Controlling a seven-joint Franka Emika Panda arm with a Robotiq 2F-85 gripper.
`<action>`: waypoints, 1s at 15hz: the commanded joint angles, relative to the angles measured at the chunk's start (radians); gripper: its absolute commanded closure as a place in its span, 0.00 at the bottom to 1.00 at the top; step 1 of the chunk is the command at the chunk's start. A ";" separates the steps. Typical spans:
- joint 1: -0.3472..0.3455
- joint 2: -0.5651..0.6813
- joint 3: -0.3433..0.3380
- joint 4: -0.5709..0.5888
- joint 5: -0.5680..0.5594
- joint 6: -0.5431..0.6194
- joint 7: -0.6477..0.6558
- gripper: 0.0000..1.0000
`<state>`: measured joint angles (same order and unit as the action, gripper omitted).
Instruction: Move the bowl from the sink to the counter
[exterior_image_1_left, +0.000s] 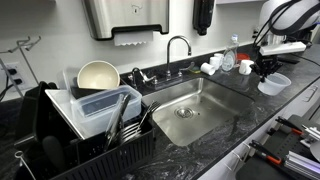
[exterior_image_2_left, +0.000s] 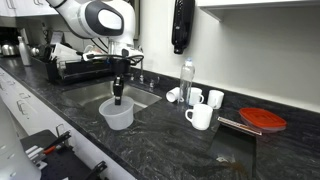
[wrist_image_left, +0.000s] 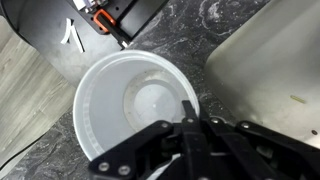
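The small translucent whitish bowl (exterior_image_2_left: 116, 115) hangs from my gripper a little above the black counter (exterior_image_2_left: 170, 140) just in front of the sink (exterior_image_2_left: 98, 94). It also shows in an exterior view (exterior_image_1_left: 274, 85) and fills the wrist view (wrist_image_left: 130, 100). My gripper (exterior_image_2_left: 117, 98) points straight down at the bowl's rim on the sink side. In the wrist view the fingers (wrist_image_left: 197, 122) are pinched shut on that rim. The steel sink (exterior_image_1_left: 195, 110) holds no bowl, and its edge shows in the wrist view (wrist_image_left: 275, 70).
A black dish rack (exterior_image_1_left: 90, 125) with a large cream bowl (exterior_image_1_left: 97, 75) stands beside the sink. White mugs (exterior_image_2_left: 200, 115), a clear bottle (exterior_image_2_left: 187, 80) and a red lid (exterior_image_2_left: 263, 119) stand on the counter beyond the bowl. Tools (exterior_image_1_left: 300, 140) lie at the counter's front edge.
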<state>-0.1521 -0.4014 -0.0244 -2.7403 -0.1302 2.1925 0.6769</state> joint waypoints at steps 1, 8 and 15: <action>-0.017 0.046 0.019 0.024 0.011 0.029 0.006 0.99; -0.010 0.148 0.024 0.088 -0.011 0.019 0.016 0.99; 0.009 0.230 0.020 0.132 -0.015 0.008 0.017 0.99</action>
<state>-0.1475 -0.2079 -0.0099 -2.6385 -0.1336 2.2148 0.6779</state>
